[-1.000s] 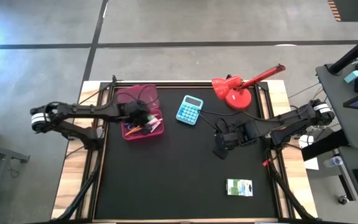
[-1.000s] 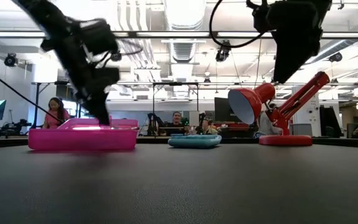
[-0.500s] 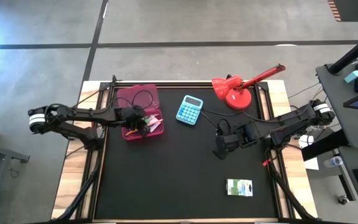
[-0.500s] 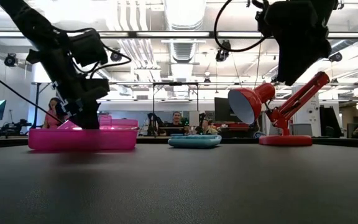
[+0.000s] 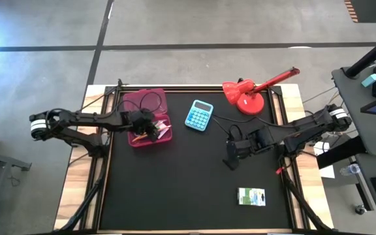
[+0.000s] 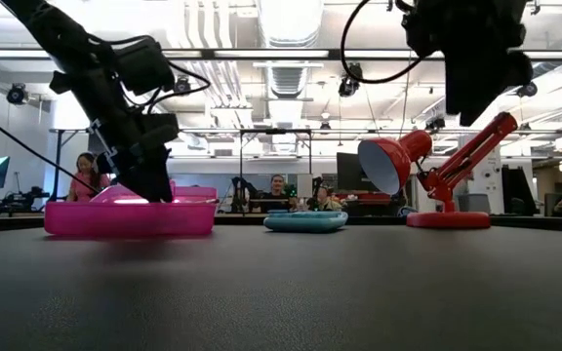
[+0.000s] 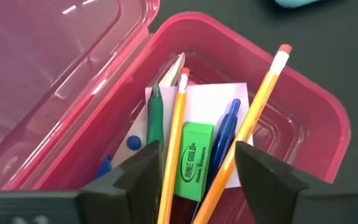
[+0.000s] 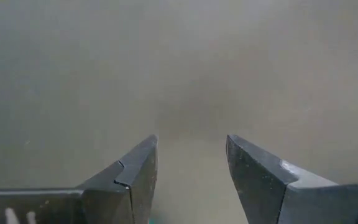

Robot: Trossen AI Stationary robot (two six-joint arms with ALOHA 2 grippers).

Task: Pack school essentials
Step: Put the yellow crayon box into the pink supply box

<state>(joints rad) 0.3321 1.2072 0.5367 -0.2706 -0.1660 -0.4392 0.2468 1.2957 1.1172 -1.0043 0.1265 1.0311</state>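
Note:
A pink translucent box (image 5: 163, 135) stands open at the table's far left, its lid (image 5: 142, 101) laid back. In it lie two orange pencils (image 7: 258, 106), a green eraser (image 7: 191, 160), a blue pen (image 7: 227, 127), a green pen (image 7: 154, 121) and a pale note pad (image 7: 204, 102). My left gripper (image 7: 197, 180) is down in the box, open, with the pencils between its fingers. A white-green packet (image 5: 251, 196) lies flat near the table's front right. My right gripper (image 5: 230, 155) hangs open above the bare table at the right with nothing between its fingers (image 8: 138, 168). My left gripper comes at the box from above, slanting. Its open fingers (image 7: 260, 171) stand on either side of the two pencils' lower ends. Whether a finger touches the nearer pencil (image 7: 235, 155), I cannot tell.
A blue calculator (image 5: 200, 115) lies right of the box, and a red desk lamp (image 5: 250, 94) stands at the far right. The black mat (image 5: 175, 183) runs bare across the middle and near side. People sit in the room beyond the table's far edge.
My left gripper has stayed low over the pink box, swinging a little toward the table's left edge and then back toward the right.

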